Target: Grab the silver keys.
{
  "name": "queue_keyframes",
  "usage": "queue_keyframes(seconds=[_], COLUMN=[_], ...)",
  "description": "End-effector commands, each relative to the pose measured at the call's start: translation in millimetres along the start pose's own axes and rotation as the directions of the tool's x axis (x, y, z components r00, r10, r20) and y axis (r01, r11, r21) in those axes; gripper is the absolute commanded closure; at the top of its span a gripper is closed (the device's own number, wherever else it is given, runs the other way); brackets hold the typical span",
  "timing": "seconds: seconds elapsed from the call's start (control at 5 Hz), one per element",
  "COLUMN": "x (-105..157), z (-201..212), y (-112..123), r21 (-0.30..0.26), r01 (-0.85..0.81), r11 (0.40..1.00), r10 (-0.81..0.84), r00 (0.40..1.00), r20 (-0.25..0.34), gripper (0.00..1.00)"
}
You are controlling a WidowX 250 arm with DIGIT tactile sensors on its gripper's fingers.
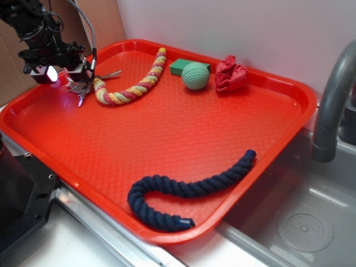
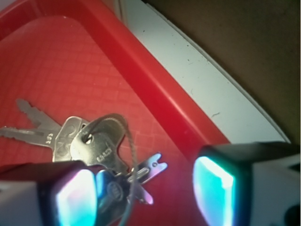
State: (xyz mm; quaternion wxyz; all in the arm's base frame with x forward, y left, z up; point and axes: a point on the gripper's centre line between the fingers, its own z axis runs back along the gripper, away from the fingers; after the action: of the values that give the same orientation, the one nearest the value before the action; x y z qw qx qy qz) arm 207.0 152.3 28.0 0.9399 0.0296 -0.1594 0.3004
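The silver keys [image 2: 89,141] lie flat on the red tray [image 1: 183,139], in its far left corner near the raised rim, with one end of the striped rope [image 1: 130,83] just beside them. In my wrist view the bunch sits low between my two fingers [image 2: 214,188], nearer the left one, the thin wire ring looping across the key heads and some blades fanning away to the left. My claw [image 1: 67,75] is spread open, gripping nothing, hanging right over them. I judge the risk to be this: the keys are thin and flat, so if I close too high my pads may slide over them, or catch only the wire ring. The rim is also close, and my outer finger could knock it.
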Motion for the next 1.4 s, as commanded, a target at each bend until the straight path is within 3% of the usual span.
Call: queue_keyframes(seconds=[0.0,0.2,0.4,0.6,0.8,1.0,1.2], x=[0.5,-4.4,-9.7,-23.5,-40.3,-52.9,-63.7], z=[3.8,10.9,48.4,104.9,166.6,214.7,231.7], y=[2.5,1.7,-8.8,-43.8,-72.8,-110.4,-127.2], r21=[-0.007,-0.004,-0.005,-0.121,-0.25,-0.316,-0.339], r01=[0.022,0.051,0.131,0.33,0.415,0.475,0.584], r11=[1.0,0.999,0.991,0.936,0.875,0.821,0.738], r10=[-0.022,-0.051,-0.13,-0.333,-0.45,-0.541,-0.658], r00=[1.0,0.999,0.99,0.943,0.888,0.824,0.734], r20=[-0.002,0.02,0.057,-0.007,-0.099,-0.168,-0.168], gripper=[1.0,1.0,1.0,1.0,1.0,1.0,1.0])
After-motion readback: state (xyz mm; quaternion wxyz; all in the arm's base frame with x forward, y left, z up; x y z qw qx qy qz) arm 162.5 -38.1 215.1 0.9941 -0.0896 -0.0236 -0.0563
